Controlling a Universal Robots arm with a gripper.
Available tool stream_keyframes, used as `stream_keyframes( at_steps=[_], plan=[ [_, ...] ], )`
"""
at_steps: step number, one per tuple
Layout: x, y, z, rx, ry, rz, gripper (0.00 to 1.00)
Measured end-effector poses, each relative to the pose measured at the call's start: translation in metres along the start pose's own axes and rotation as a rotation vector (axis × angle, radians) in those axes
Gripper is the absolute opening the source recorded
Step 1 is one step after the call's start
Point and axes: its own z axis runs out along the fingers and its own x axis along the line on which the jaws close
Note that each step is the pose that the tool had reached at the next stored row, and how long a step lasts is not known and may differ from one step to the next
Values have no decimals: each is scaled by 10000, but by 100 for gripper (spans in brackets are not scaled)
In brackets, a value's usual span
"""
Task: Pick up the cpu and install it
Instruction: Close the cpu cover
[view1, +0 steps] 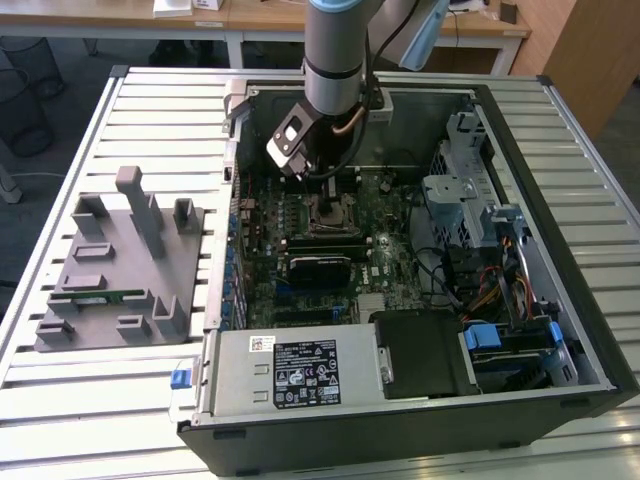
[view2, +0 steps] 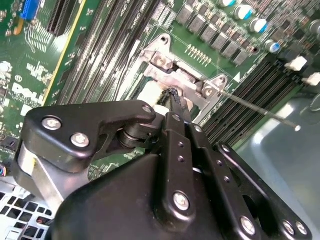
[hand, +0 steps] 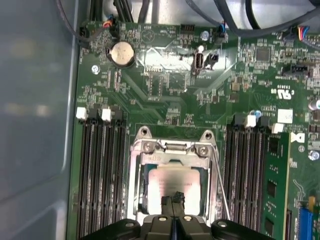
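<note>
The cpu (hand: 175, 184), a pale silvery square plate, lies flat inside the metal socket frame (hand: 145, 146) on the green motherboard (hand: 165, 85). My gripper (hand: 172, 201) hangs straight over it, its two thin black fingertips pressed together with no gap, at the plate's near edge. Whether the tips touch the plate I cannot tell. In the second wrist view the gripper (view2: 173, 95) points down at the socket frame (view2: 162, 60), beside a pale patch of the cpu (view2: 150, 92). In the exterior view the gripper (view1: 326, 188) stands inside the open computer case above the socket (view1: 331, 216).
A thin wire socket lever (hand: 220, 175) stands raised beside the socket. Black memory slots (hand: 100, 170) flank it on both sides. Case walls (view1: 520, 150), a drive cage (view1: 455, 195) and cables surround the board. A grey fixture (view1: 120, 270) holding a green memory stick (view1: 100, 297) sits at the exterior view's left.
</note>
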Motion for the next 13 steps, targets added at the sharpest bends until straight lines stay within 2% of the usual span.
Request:
stream_keyframes(
  at_steps=[5,13],
  plan=[
    [4,-74,2,0,1,0,11],
    [3,-78,51,0,5,0,11]
  ],
)
